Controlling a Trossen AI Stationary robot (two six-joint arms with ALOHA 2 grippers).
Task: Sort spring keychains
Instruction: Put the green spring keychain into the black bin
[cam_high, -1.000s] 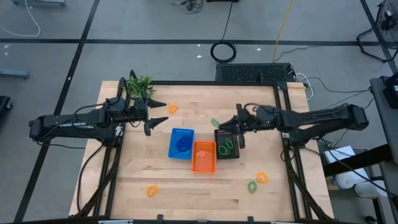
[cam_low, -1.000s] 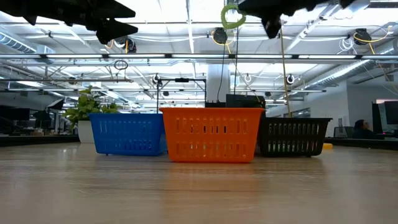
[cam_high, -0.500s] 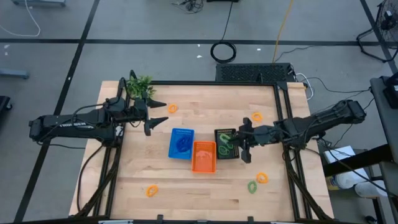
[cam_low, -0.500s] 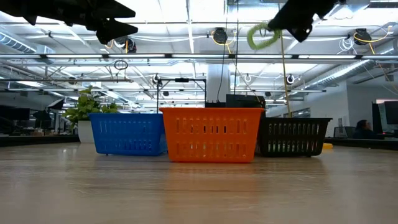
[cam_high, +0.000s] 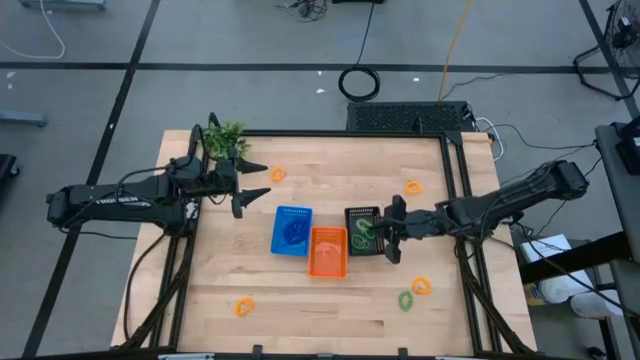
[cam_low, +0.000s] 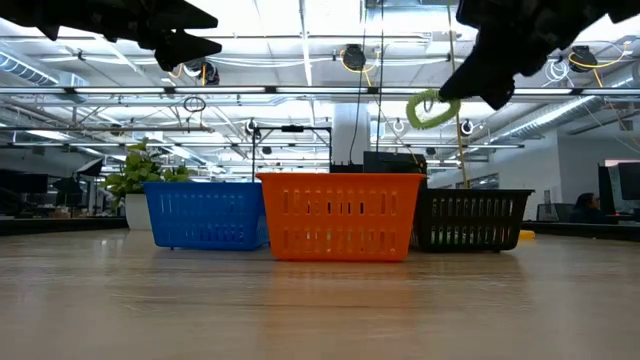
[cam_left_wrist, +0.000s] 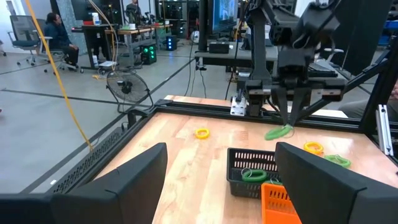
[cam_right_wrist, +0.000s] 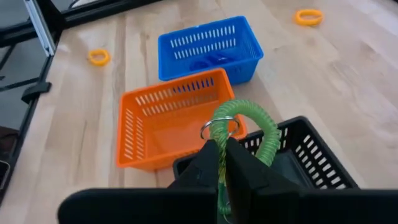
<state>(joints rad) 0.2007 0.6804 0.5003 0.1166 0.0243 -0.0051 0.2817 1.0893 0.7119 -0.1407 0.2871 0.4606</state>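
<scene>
My right gripper (cam_right_wrist: 221, 147) is shut on a green spring keychain (cam_right_wrist: 249, 119), which it holds above the black basket (cam_high: 364, 231). The low view shows the keychain (cam_low: 432, 108) well above the basket's rim. The black basket has green keychains (cam_left_wrist: 254, 175) inside. The orange basket (cam_high: 328, 251) and the blue basket (cam_high: 292, 230) stand side by side to its left. My left gripper (cam_high: 256, 186) waits open above the table's far left part, with nothing between its fingers. My right gripper pinches the green keychain between its two fingers at the coil's end by the metal ring (cam_right_wrist: 218, 129). The fingers slant down from the table's right side. The rest of the coil arches out past the fingertips, clear of the basket and the table.
Loose keychains lie on the table: orange ones far left (cam_high: 277, 173), far right (cam_high: 413, 187), near right (cam_high: 421, 286) and near left (cam_high: 244, 306), and a green one (cam_high: 405, 299) near right. A leafy plant (cam_high: 225, 138) stands at the far left corner.
My right gripper has carried the green keychain toward the table's near edge and downward, and has tipped nose-down. It now stands over the black basket. The keychain hangs lower than before and is still clear of the basket.
</scene>
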